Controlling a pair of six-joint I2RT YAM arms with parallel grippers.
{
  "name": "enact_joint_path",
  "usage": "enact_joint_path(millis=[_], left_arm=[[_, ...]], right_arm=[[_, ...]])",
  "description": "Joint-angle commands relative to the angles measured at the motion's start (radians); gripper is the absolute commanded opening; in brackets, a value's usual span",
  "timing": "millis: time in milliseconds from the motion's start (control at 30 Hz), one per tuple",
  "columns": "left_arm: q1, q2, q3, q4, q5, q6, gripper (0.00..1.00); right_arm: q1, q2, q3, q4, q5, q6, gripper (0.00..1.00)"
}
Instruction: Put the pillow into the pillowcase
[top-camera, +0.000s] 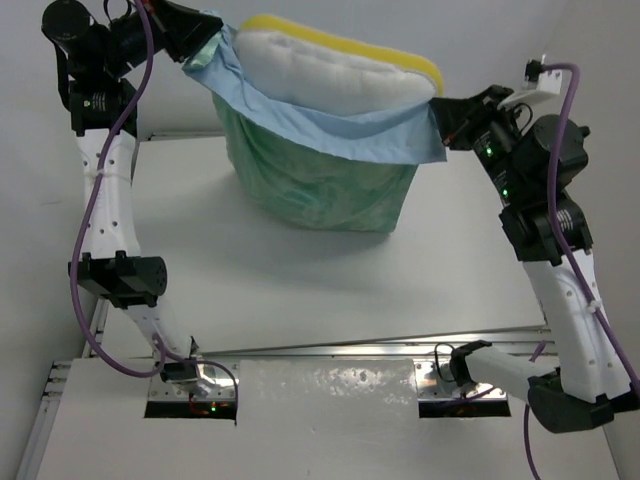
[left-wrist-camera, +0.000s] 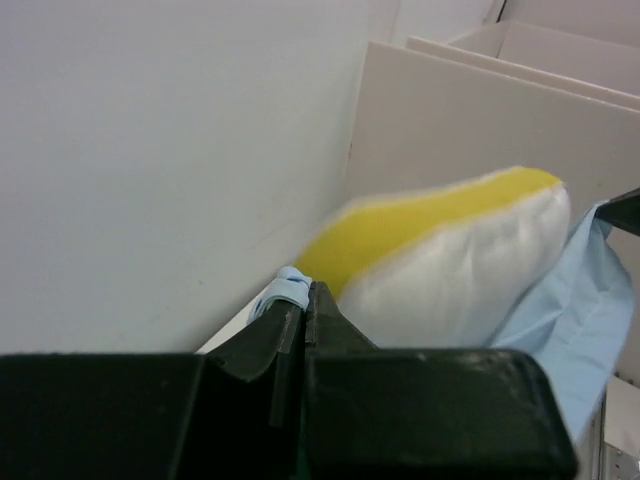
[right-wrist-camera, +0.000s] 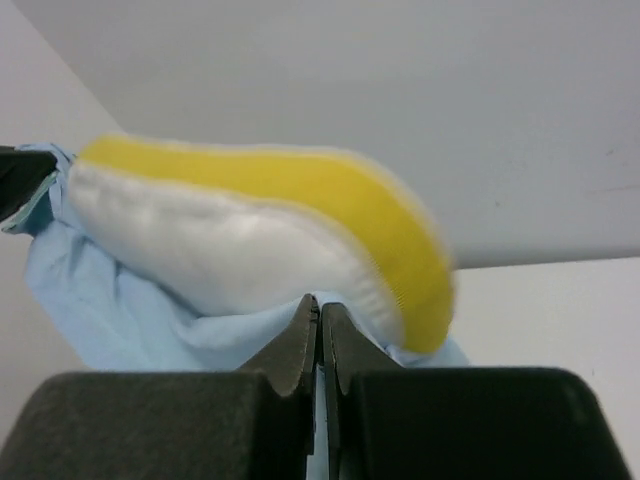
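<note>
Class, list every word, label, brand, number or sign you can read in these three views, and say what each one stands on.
There are none to read. The pillow, the pillowcase and the table carry no legible writing in any view. The pillowcase's green face shows only a faint pattern, not letters.

Bright even light (blurred pillow (left-wrist-camera: 450, 270))

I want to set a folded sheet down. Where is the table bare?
Bare table in front of the pillowcase, between left arm and right arm. Far side crowded: left pincer and right pincer pinch the pillowcase's corners, pillow sticking out.
</note>
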Motion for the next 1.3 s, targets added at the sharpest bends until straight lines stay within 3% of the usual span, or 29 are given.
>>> enact_joint_path(millis=[0, 67, 100, 133, 167, 200, 267, 333, 367, 400, 433, 500, 567, 600, 667, 733, 767, 800, 833, 867, 1000, 1033, 1267], left_arm=[[0.007, -0.011, 0.087, 0.121, -0.069, -0.016, 0.00], [0.007, -0.035, 0.035, 0.026, -0.061, 0.026, 0.00], [0.005, -0.049, -0.062, 0.022, -0.064, 0.051, 0.00], [0.011, -0.054, -0.077, 0.041, -0.081, 0.050, 0.00], [0.013, -0.037, -0.042, 0.047, -0.136, 0.062, 0.00], [0.011, -0.009, 0.125, 0.045, -0.168, 0.097, 0.00], [0.011, 0.057, 0.276, 0.103, -0.248, 0.096, 0.00], [0.013, 0.051, 0.343, 0.183, -0.288, 0.103, 0.00], [0.013, 0.043, 0.354, 0.153, -0.291, 0.099, 0.00], [0.013, 0.037, 0.311, 0.060, -0.266, 0.088, 0.00], [0.011, 0.011, 0.239, 0.074, -0.235, 0.080, 0.00], [0.025, 0.000, 0.160, 0.182, -0.360, 0.033, 0.00], [0.069, 0.089, 0.333, 0.243, -0.493, 0.046, 0.00], [0.075, 0.100, 0.434, 0.260, -0.514, 0.083, 0.00], [0.074, 0.080, 0.443, 0.262, -0.509, 0.123, 0.00], [0.074, 0.052, 0.383, 0.156, -0.485, 0.128, 0.00], [0.074, 0.032, 0.318, 0.144, -0.486, 0.105, 0.00], [0.074, 0.014, 0.195, 0.145, -0.514, 0.091, 0.00], [0.076, 0.011, 0.182, 0.140, -0.541, 0.094, 0.00], [0.077, 0.020, 0.235, 0.109, -0.593, 0.130, 0.00], [0.076, 0.011, 0.323, 0.098, -0.684, 0.235, 0.00], [0.077, 0.006, 0.340, 0.060, -0.699, 0.246, 0.00], [0.077, -0.034, 0.358, 0.053, -0.903, 0.382, 0.00]], right_arm=[[0.001, 0.079, 0.198, 0.024, 0.002, -0.062, 0.00], [0.000, 0.034, 0.105, 0.033, -0.007, -0.029, 0.00], [0.000, 0.005, 0.027, 0.070, 0.011, -0.007, 0.00], [0.000, -0.020, -0.076, 0.137, 0.044, 0.001, 0.00], [0.000, -0.017, -0.069, 0.148, 0.078, -0.010, 0.00], [0.001, 0.015, 0.074, 0.145, 0.101, -0.068, 0.00], [0.000, 0.111, 0.307, 0.074, 0.076, -0.122, 0.00], [0.000, 0.256, 0.597, 0.006, 0.027, -0.144, 0.00], [0.000, 0.276, 0.627, -0.061, 0.017, -0.140, 0.00], [0.000, 0.252, 0.608, -0.083, 0.013, -0.130, 0.00], [0.000, 0.210, 0.419, -0.022, 0.022, -0.121, 0.00], [0.000, 0.140, 0.237, 0.099, 0.083, -0.102, 0.00], [0.000, 0.231, 0.467, 0.051, 0.082, -0.162, 0.00], [0.001, 0.374, 0.793, 0.005, 0.062, -0.179, 0.00], [0.000, 0.463, 1.009, -0.074, 0.040, -0.186, 0.00], [0.000, 0.373, 0.875, -0.086, 0.046, -0.203, 0.00], [0.000, 0.295, 0.715, -0.022, 0.077, -0.205, 0.00], [0.000, 0.218, 0.366, 0.080, 0.101, -0.190, 0.00], [0.001, 0.149, 0.279, 0.204, 0.123, -0.173, 0.00], [0.001, 0.156, 0.276, 0.195, 0.132, -0.173, 0.00], [0.001, 0.286, 0.602, 0.083, 0.042, -0.170, 0.00], [0.001, 0.296, 0.610, 0.080, 0.020, -0.157, 0.00], [0.038, 0.214, 0.257, 0.288, -0.087, 0.119, 0.00]])
